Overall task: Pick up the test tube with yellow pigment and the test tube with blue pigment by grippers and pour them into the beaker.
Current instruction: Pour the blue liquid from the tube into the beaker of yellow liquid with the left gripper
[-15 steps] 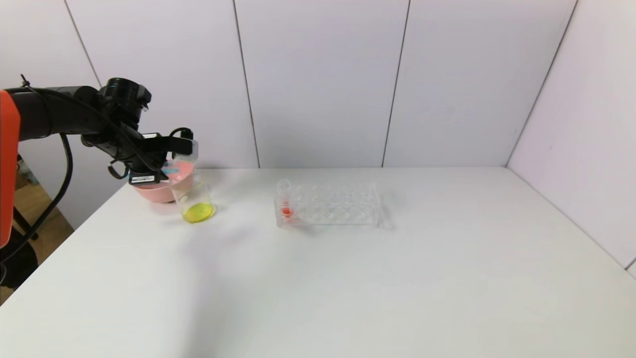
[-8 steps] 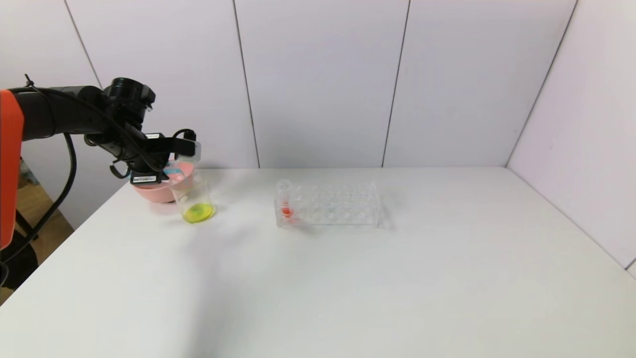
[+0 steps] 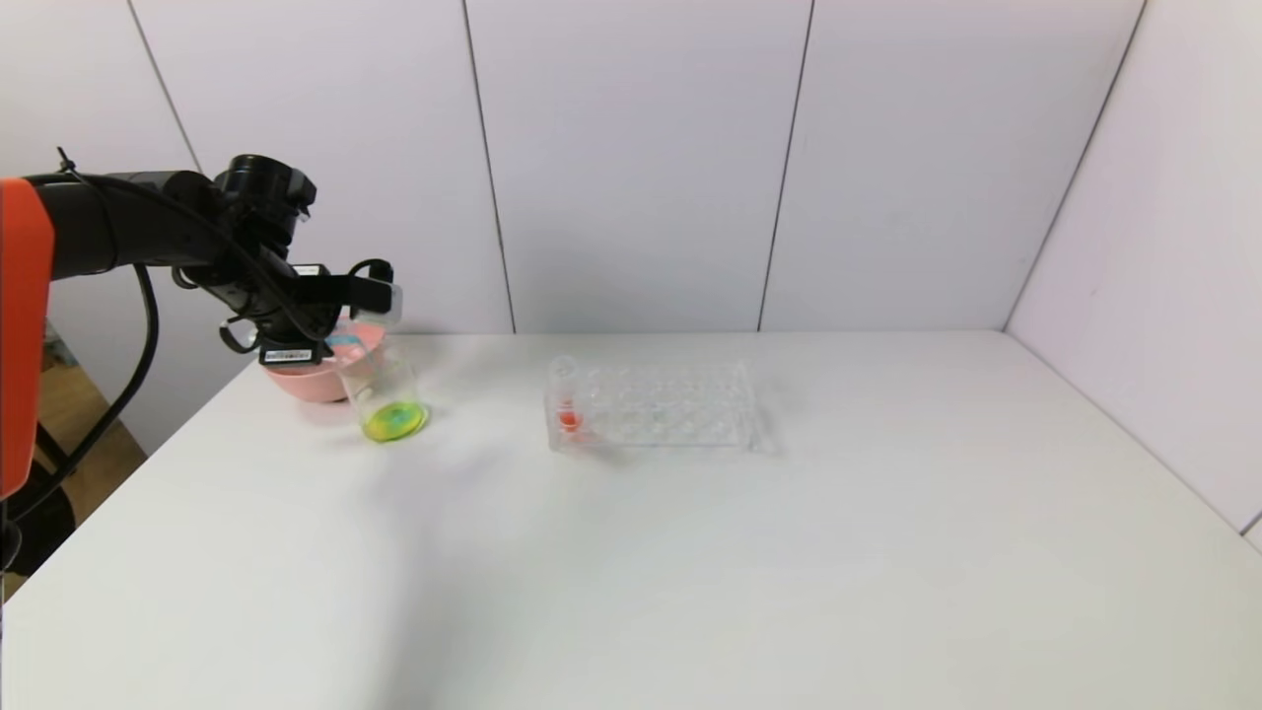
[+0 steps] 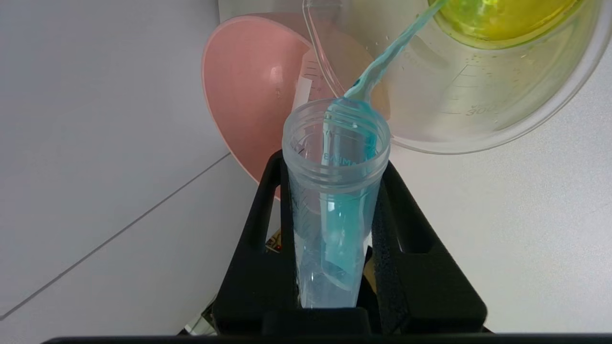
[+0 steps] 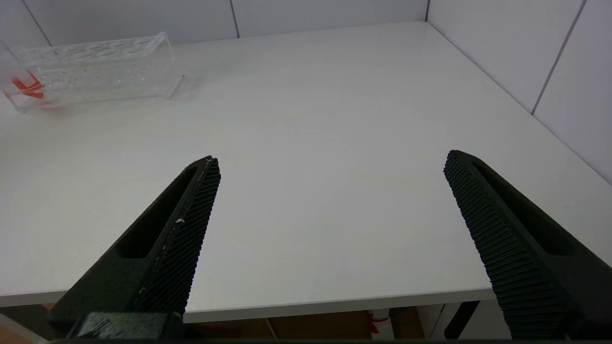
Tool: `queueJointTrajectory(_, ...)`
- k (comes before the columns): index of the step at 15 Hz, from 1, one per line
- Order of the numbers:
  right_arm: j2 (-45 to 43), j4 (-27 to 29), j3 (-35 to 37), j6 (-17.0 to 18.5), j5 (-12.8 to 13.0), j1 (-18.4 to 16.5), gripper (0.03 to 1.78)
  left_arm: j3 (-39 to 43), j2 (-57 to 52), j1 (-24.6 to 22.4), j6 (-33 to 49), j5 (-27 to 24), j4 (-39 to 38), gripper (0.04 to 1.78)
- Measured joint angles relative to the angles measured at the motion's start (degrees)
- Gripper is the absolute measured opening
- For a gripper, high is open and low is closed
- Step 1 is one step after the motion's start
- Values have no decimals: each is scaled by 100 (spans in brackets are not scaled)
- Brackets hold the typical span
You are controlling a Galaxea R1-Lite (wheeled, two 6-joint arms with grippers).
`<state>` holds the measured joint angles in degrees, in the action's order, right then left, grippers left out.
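My left gripper [image 3: 367, 293] is shut on the test tube with blue pigment [image 4: 334, 200] and holds it tipped over the beaker [image 3: 383, 392]. In the left wrist view the gripper [image 4: 333, 165] clamps the tube's sides, and a thin blue stream runs from the tube's mouth into the beaker [image 4: 483, 110]. The beaker holds yellow liquid turning green at its bottom. The test tube with yellow pigment lies emptied in the pink bowl. My right gripper [image 5: 332, 165] is open and empty above the table's near edge, out of the head view.
A pink bowl [image 3: 314, 373] stands just behind the beaker at the table's far left. A clear tube rack [image 3: 656, 404] with a red-bottomed tube [image 3: 566, 394] at its left end stands mid-table; it also shows in the right wrist view [image 5: 95, 71].
My left gripper has stayed in about the same place, with the blue tube tipped. The liquid in the beaker has gone from plain yellow to yellow with a green-blue tint.
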<state>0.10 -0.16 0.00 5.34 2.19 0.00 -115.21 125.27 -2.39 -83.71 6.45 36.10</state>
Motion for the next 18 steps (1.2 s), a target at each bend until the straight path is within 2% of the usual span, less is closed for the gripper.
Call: queueJointTrajectory(18,0,0,0,2,0,0,171,0,17,61,-55,289,9,46)
